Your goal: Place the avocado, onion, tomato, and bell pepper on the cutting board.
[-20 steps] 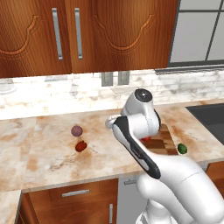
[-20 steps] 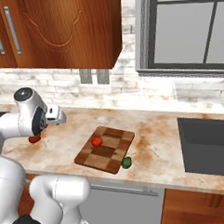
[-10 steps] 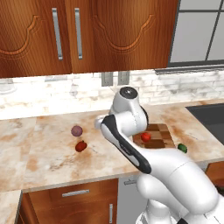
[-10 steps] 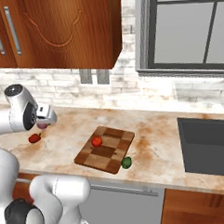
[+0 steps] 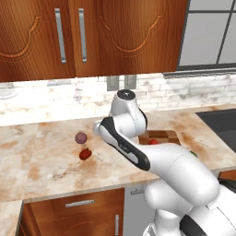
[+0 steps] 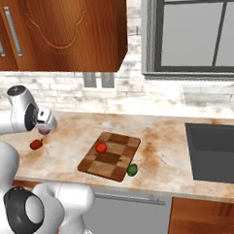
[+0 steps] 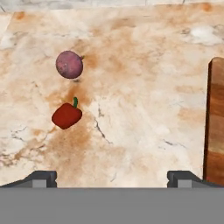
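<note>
Brown wooden blocks are making up the cutting board (image 6: 110, 156), which is lying flat on the marble counter (image 6: 164, 150). The tomato (image 6: 101, 148) is sitting on the board, near its left side in the right base view. The avocado (image 6: 132, 169) is lying on the counter, just beside the board's near corner and not on it.

Far over on the other side, the onion (image 5: 81, 138) and the bell pepper (image 5: 85, 154) are resting on the counter, well apart from the board. The two are near each other but not touching. In the hand view the onion (image 7: 69, 64) is sitting above the bell pepper (image 7: 66, 115), which is showing a little green stem. The board's edge (image 7: 215, 122) is peeking in at the right side of that view.

The gripper (image 7: 112, 178) is hanging over the bare counter with its jaws standing wide open, gripping nothing. The pepper and onion are sitting ahead of it and off to the left in the hand view.
</note>
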